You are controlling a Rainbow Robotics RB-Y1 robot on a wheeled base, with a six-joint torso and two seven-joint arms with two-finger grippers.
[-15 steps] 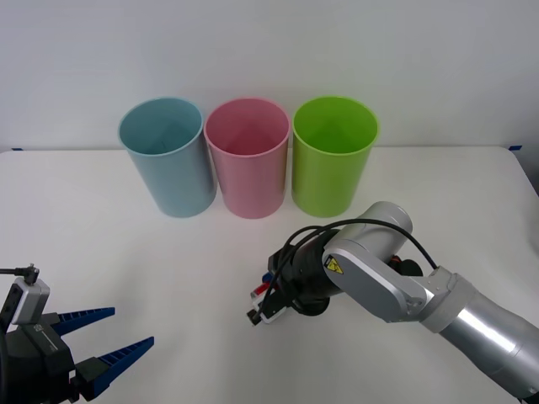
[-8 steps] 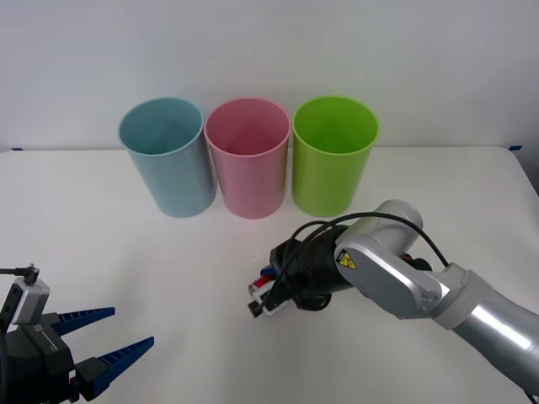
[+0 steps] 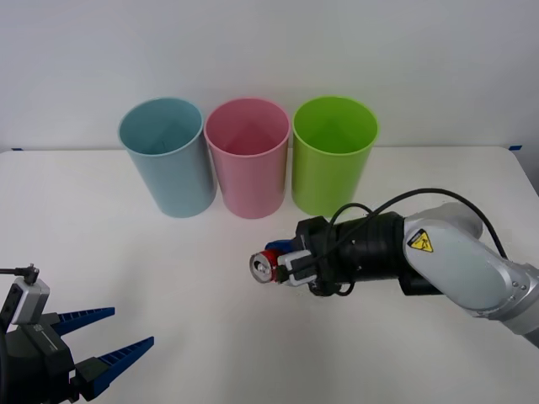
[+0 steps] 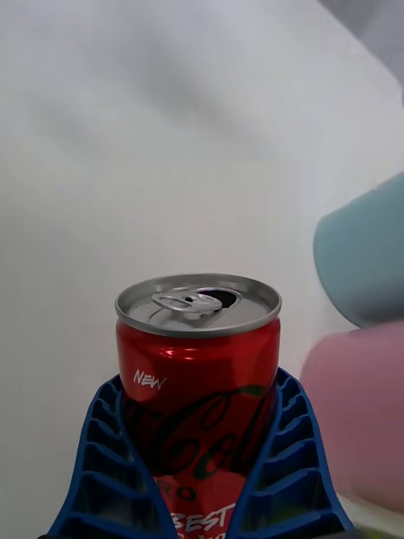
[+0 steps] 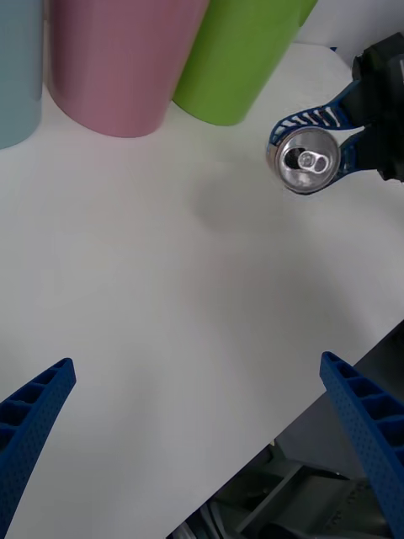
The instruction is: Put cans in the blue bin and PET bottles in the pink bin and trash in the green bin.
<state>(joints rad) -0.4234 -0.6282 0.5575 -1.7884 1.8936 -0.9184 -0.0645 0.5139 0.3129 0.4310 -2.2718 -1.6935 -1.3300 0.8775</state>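
Note:
My right gripper (image 3: 274, 262) is shut on a small red can (image 3: 268, 266) with a silver top, held on its side above the table, its top facing the robot's left. Up close, the can (image 4: 199, 379) sits between the blue ribbed fingers (image 4: 101, 455). From the left wrist, the can (image 5: 305, 160) shows end-on in that gripper (image 5: 313, 153). The blue bin (image 3: 167, 156), pink bin (image 3: 248, 157) and green bin (image 3: 333, 155) stand upright in a row at the back. My left gripper (image 3: 105, 345) rests open at the near left corner.
The white table (image 3: 126, 269) lies bare between the two grippers and in front of the bins. A grey wall rises behind the bins. The right arm's cable loops above its wrist (image 3: 370, 210).
The right gripper has lifted the can off the table and turned its wrist, so the can's silver top now faces left. The left arm has stayed still.

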